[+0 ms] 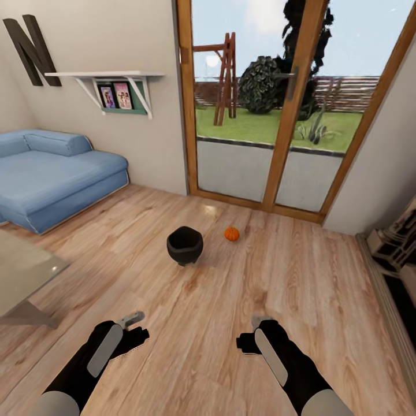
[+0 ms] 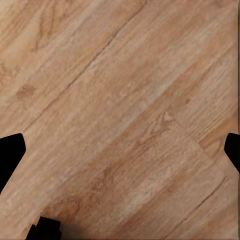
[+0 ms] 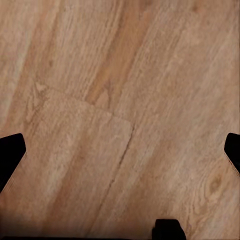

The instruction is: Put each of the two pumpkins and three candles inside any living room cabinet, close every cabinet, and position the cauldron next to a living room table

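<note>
The cauldron [image 1: 185, 245] stands on the wood floor [image 1: 277, 289]; one pumpkin [image 1: 231, 233] lies just beside it, toward the glass door [image 1: 271, 115]. Left gripper [image 2: 120, 150] and right gripper [image 3: 120, 150] hang over bare floor, fingers spread and empty.

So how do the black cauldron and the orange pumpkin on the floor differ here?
The black round cauldron is clearly bigger than the small ribbed orange pumpkin. The cauldron is open-topped and hollow; the pumpkin is closed and solid-looking. Both sit apart on the wooden floor, ahead of both grippers.
</note>
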